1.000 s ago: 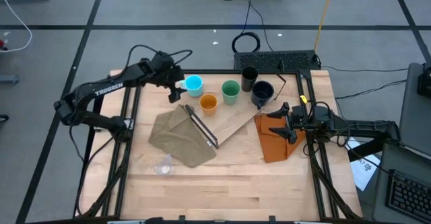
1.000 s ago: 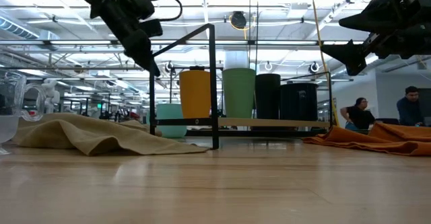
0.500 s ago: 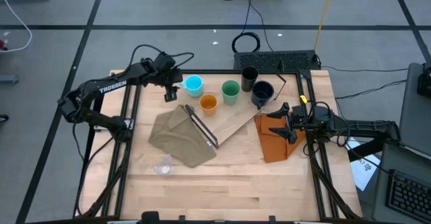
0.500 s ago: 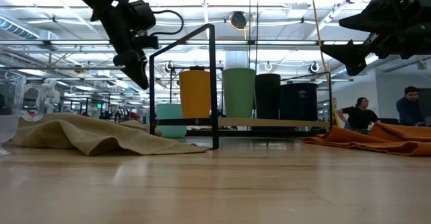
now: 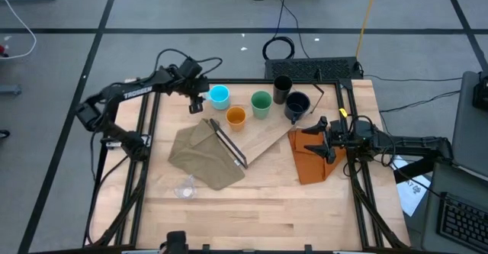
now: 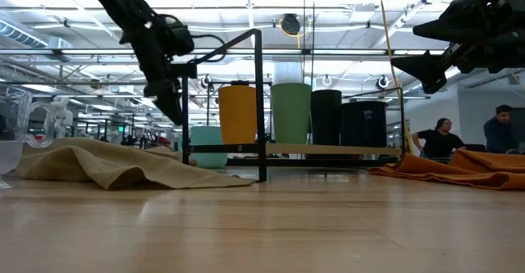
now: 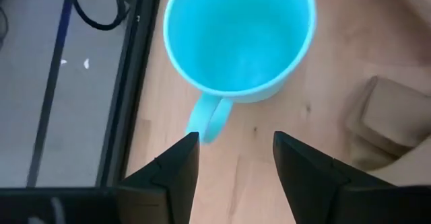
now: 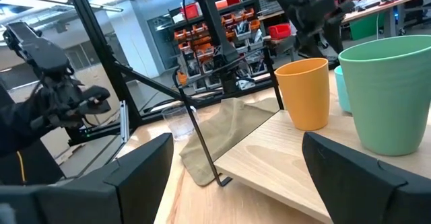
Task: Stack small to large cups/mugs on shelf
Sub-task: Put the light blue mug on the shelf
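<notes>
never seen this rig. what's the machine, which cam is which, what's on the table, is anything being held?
Two dark robot arms work at a wooden table. One camera looks straight down, one sits at table height, and one rides on each wrist. The left gripper is open, its fingers either side of the cyan mug's handle, holding nothing yet. The right gripper waits open above the orange cloth. The orange cup and green cup stand on the plywood shelf; whether the black tumbler and navy mug do too is unclear. A tan cloth and a tiny clear cup lie nearer the front. Nothing is held.
</notes>
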`<state>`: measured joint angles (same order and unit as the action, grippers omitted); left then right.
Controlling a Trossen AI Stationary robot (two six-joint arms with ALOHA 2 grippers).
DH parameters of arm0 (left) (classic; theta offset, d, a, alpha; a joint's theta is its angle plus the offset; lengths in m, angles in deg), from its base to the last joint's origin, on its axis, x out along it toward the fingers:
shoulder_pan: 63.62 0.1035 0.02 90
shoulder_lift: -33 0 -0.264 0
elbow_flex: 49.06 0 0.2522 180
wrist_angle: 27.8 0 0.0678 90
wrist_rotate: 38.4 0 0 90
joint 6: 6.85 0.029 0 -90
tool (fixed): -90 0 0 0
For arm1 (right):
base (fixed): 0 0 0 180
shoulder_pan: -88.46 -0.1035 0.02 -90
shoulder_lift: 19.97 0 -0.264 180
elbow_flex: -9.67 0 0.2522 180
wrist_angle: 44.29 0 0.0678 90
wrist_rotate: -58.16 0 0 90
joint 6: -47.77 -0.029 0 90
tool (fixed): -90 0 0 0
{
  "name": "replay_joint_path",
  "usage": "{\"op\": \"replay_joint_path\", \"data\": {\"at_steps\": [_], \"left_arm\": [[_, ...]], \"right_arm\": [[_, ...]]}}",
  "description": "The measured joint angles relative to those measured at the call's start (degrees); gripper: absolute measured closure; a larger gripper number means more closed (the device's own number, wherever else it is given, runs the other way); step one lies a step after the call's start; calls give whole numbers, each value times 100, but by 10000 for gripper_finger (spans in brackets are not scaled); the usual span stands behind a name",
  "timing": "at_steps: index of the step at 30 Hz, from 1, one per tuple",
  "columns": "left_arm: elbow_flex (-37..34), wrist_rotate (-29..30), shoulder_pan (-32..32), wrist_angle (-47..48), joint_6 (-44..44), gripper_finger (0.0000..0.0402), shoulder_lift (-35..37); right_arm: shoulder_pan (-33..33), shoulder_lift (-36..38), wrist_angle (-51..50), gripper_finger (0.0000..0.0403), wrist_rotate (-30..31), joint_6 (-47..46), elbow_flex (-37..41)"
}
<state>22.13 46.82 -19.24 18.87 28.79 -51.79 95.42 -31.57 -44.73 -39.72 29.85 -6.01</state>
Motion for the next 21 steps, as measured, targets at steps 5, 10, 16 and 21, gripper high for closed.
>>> {"op": "replay_joint_path", "data": {"at_steps": [5,10,16,21], "left_arm": [[4,-68,35,-28,275,218,-313],[4,32,76,-277,462,230,-418],[4,-15,83,-536,500,233,-414],[4,-259,154,-645,673,234,-414]], "right_arm": [[0,0,0,80,0,-4,1],[0,0,0,80,-2,-4,1],[0,0,0,80,-2,-4,1],[0,0,0,80,-2,14,0]]}}
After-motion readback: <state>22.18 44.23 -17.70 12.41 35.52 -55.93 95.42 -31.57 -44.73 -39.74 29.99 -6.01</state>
